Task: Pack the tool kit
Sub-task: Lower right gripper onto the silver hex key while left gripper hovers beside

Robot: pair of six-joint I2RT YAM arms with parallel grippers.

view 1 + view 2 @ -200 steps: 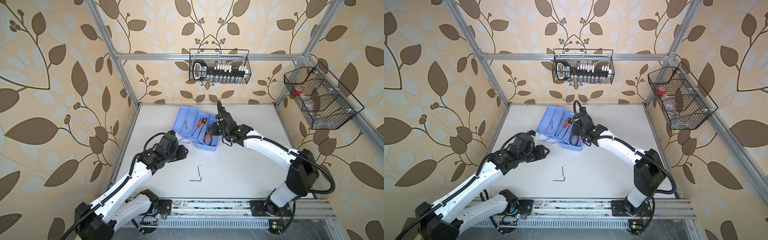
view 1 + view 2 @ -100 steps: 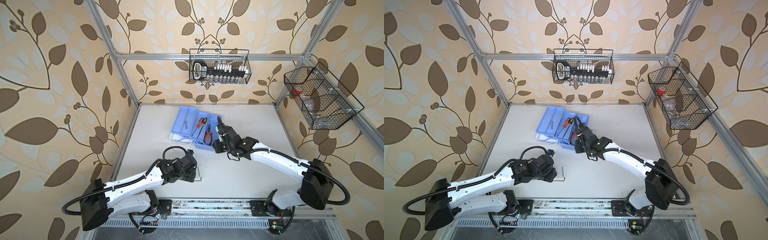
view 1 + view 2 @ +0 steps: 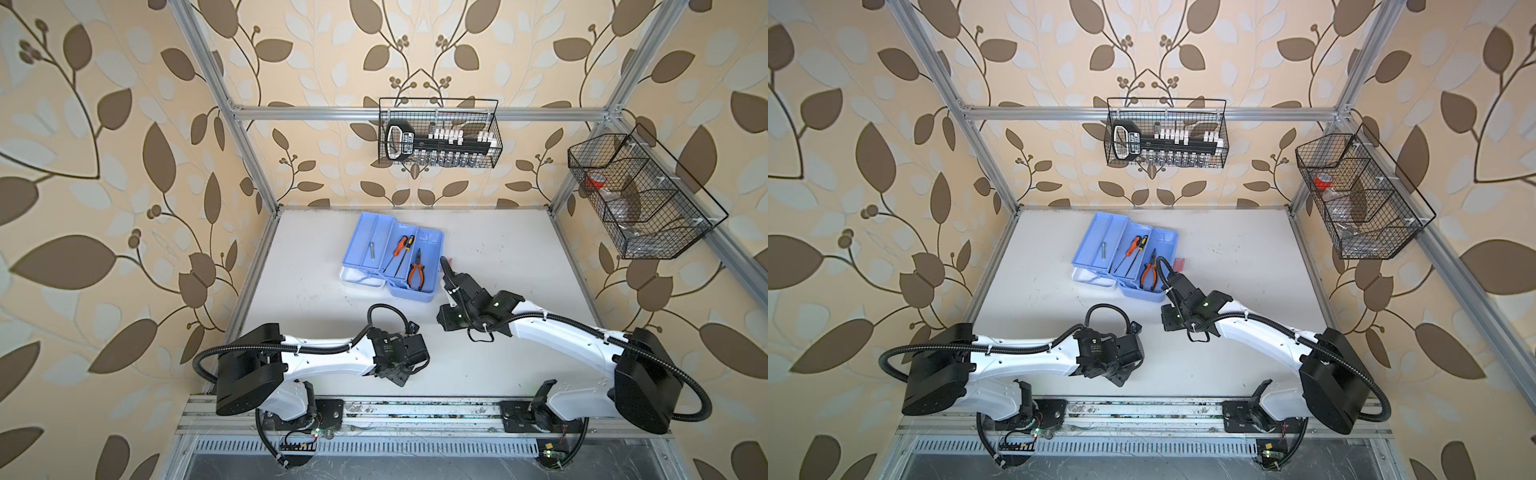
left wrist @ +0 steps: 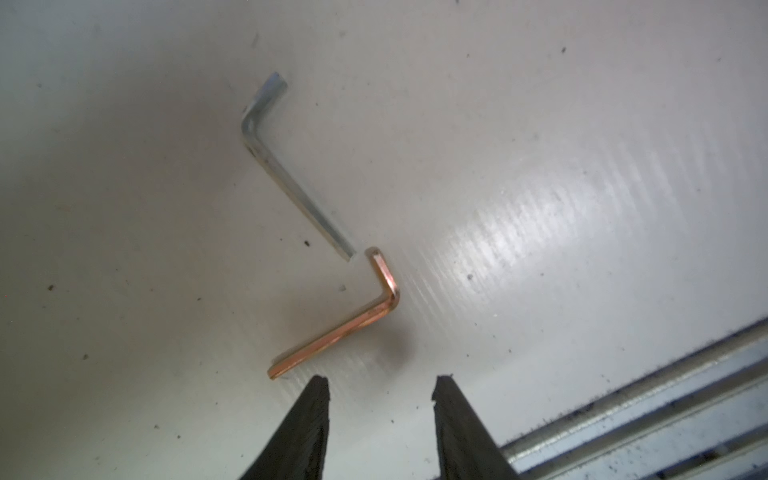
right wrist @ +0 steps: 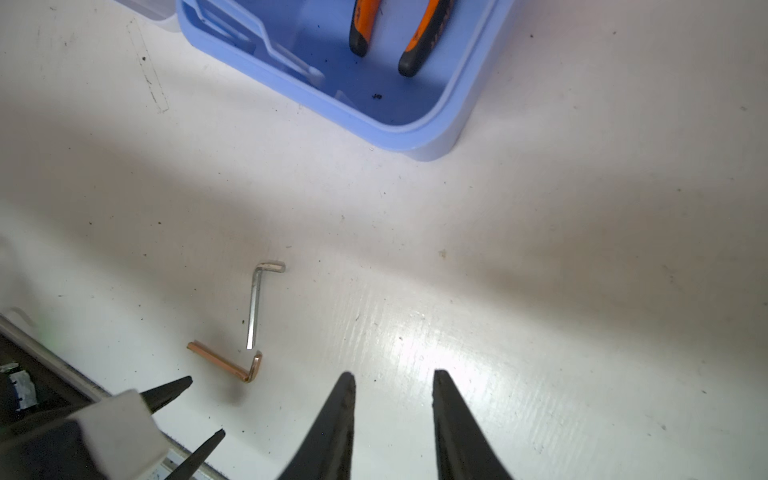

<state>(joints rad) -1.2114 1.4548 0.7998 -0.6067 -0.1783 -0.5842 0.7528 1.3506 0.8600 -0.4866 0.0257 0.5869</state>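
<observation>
2 hex keys (image 5: pixel 254 307) lie on the table (image 5: pixel 540 249) near the left pincer (image 4: pixel 380 384) and right pincer (image 5: pixel 392 382), both parted and empty.

- Walls: beige wallpaper (image 3: pixel 104 232) printed with brown and pale leaves encloses my cell on three sides.
- Frame: aluminium bars (image 3: pixel 311 113) follow the wall edges.
- Floor: white tabletop (image 3: pixel 519 270), scuffed, speckled, with bright glare.
- Front: slotted metal rail (image 3: pixel 415 410) bounds my tabletop.
</observation>
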